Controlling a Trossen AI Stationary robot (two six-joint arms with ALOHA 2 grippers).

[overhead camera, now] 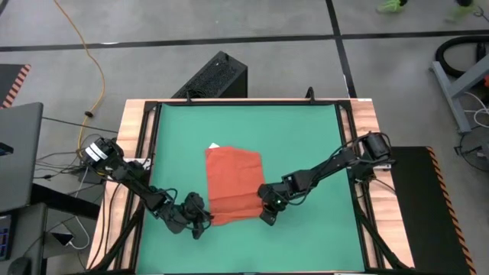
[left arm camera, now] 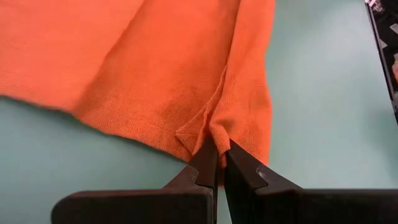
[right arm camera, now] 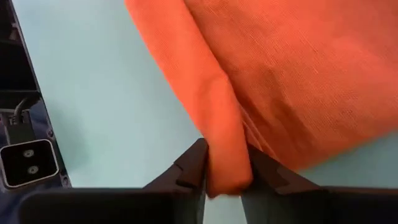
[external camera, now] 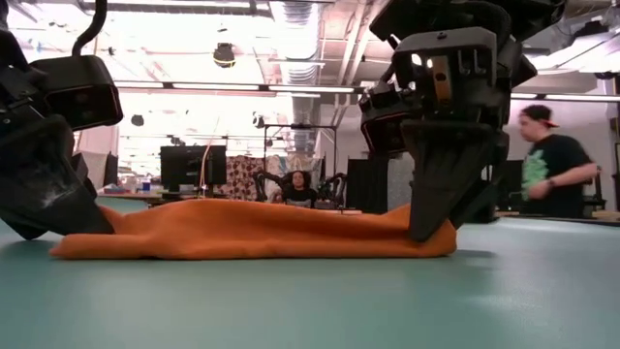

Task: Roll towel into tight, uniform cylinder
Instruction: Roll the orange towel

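Green matting (overhead camera: pixel 306 145) is covering the counter inside a wooden frame, and on it the towel (overhead camera: pixel 233 183), an orange-red soft cloth with a small white tag (overhead camera: pixel 213 146) at its far edge, is lying a little to the left of the mat's middle.

Nearest the camera side, at about six o'clock of the cloth, both hands are working the near hem. The left hand (left arm camera: pixel 219 163) is sitting at the towel's seven-o'clock corner with its dark fingers pinched tight on a small pucker of fabric. The right hand (right arm camera: pixel 225 168) is sitting at the five-o'clock corner, its fingers standing slightly apart with a thick fold of the same hem between them, the fold touching both fingers; I judge this a grip that may be loosening.

Only the near edge is looking doubled over; the rest is lying flat toward twelve o'clock, where the tag is showing. So the roll seems to be just starting: first turn of the hem, nothing wound yet.

Next, both hands need to be carrying the fold toward twelve o'clock together, keeping level so the cylinder is forming evenly. Uneven travel, or a slack right-hand hold, is likely to be giving a loose or cone-shaped roll.

Beyond the counter, in the low view, a person in a dark shirt (external camera: pixel 557 165) is standing at three o'clock.
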